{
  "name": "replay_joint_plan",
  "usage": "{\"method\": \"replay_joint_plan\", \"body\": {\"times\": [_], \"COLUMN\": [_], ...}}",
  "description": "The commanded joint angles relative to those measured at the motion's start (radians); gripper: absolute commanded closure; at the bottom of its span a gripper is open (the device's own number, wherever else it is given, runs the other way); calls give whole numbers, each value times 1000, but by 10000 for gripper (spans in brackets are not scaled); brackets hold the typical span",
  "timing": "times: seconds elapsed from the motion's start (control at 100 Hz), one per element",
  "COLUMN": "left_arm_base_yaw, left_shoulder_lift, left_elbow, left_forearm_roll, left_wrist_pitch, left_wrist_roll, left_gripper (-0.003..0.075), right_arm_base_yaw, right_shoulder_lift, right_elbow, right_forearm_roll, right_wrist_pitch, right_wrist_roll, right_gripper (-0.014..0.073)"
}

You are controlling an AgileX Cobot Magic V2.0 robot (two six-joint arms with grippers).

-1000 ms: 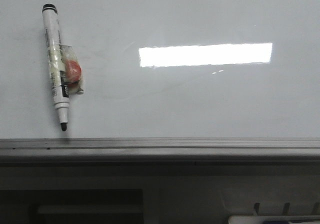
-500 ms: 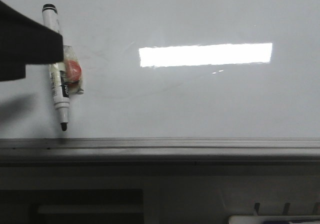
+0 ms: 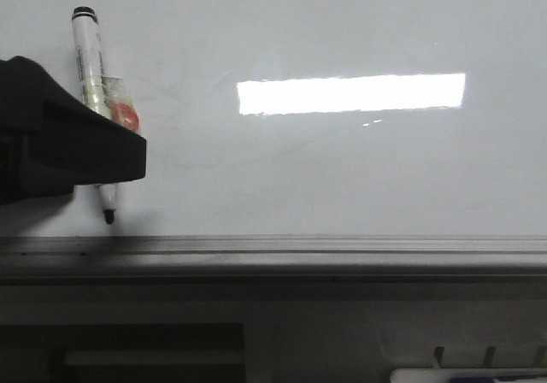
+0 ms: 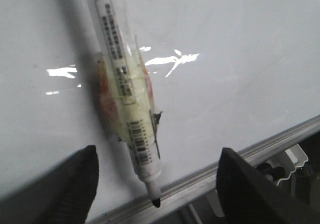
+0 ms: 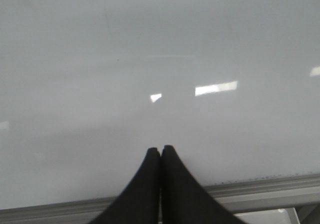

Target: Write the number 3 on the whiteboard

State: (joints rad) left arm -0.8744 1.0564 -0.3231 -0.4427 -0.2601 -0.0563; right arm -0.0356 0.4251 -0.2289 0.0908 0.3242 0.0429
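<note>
On glossy whiteboard [image 3: 342, 169], slim cylindrical marker [image 4: 122, 89], taped.

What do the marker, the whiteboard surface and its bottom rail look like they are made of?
Marker: looks like smooth white plastic, with a printed label and clear crinkly wrap around its middle; dark tip, likely felt.
Whiteboard: glossy pale coated panel, mirroring a bright light bar; core material unclear.
Rail: probably brushed grey metal, judging by its ridged, dull sheen.
</note>
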Motion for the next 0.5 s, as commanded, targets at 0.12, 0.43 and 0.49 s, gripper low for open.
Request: {"method": "replay_joint_plan", "body": {"times": [0.12,0.43,0.49], "left_arm_base_yaw": [-6,-6,-6], "left_shoulder_lift": [30,114,114], "left_elbow": [-32,-32,-32], "left_forearm_roll": [-11,-49,-50], "left_wrist_pitch": [-109,-111,-113], "left_wrist_roll": [-6,-6,-6], "left_gripper": [264,481,615], "right_arm_base_yaw": [0,0,1], "right_shoulder_lift": [13,13,13], "right_elbow": [-37,-37,-37], "right_forearm_roll": [-5,-5,-5], "right_wrist_pitch": [-73,-73,-73], "right_wrist_roll": [-1,-1,-1], "right_gripper": [655,655,655]}}
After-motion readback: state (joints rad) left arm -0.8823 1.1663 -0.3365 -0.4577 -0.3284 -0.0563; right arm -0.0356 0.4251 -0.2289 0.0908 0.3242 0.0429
